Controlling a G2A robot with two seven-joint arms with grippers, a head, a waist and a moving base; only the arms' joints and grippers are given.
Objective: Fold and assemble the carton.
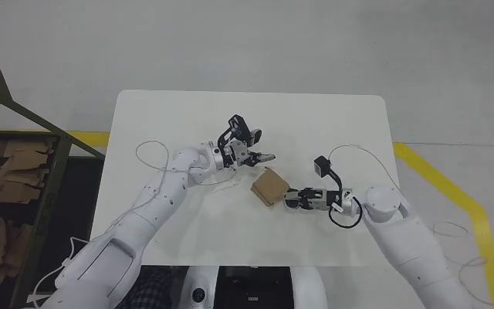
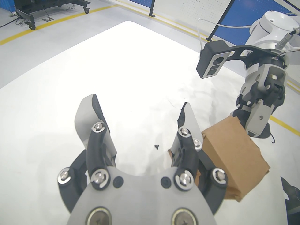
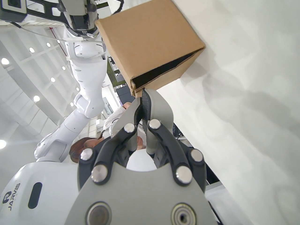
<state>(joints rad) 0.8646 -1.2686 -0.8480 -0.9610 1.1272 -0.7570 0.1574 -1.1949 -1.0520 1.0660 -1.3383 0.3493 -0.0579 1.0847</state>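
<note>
Carton (image 1: 269, 186) rests mid-tabletop (image 1: 324, 123) with one end gaping. The right hand (image 3: 141, 99) is clenched on its right edge, apparently to steady it. The left hand (image 2: 139, 105) hangs released just beyond its far side, likely ready to press flaps.

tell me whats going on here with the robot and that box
A two-armed robot is assembling a small brown cardboard carton on a white table. The right gripper is shut on an edge at one end of the carton, where a flap gapes. The left gripper hangs open beside the carton, holding nothing. The carton is box-shaped, but that end is not closed.
</note>
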